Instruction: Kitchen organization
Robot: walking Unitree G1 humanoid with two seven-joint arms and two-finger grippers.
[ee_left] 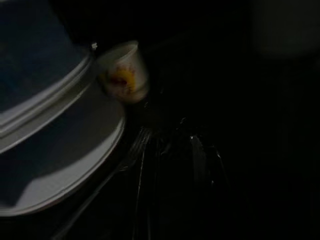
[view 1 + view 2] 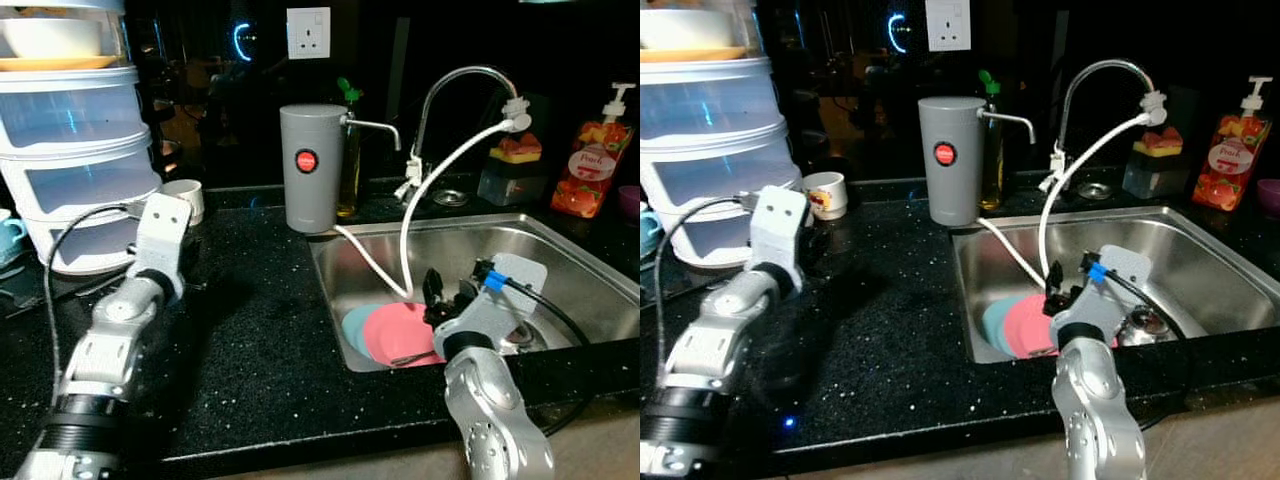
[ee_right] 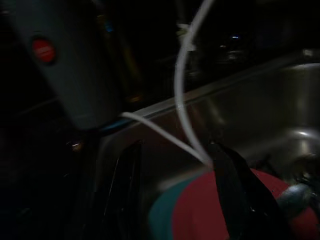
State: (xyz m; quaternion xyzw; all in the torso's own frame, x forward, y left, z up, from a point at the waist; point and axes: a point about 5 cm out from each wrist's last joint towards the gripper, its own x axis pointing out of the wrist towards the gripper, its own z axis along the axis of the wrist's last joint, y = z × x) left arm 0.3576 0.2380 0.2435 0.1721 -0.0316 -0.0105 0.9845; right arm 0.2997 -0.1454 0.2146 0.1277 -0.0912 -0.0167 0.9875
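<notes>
Looked like the right gripper [image 3: 175, 195], fingers spread wide and empty, hung over the pink plate [image 2: 400, 335] in the sink [image 2: 560, 250], so next it'd need to drop down and pinch the rim.

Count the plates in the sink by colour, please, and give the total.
Pink plate: 1
Teal plate: 1, lying partly under the pink plate
Total: 2 plates in the sink
</notes>
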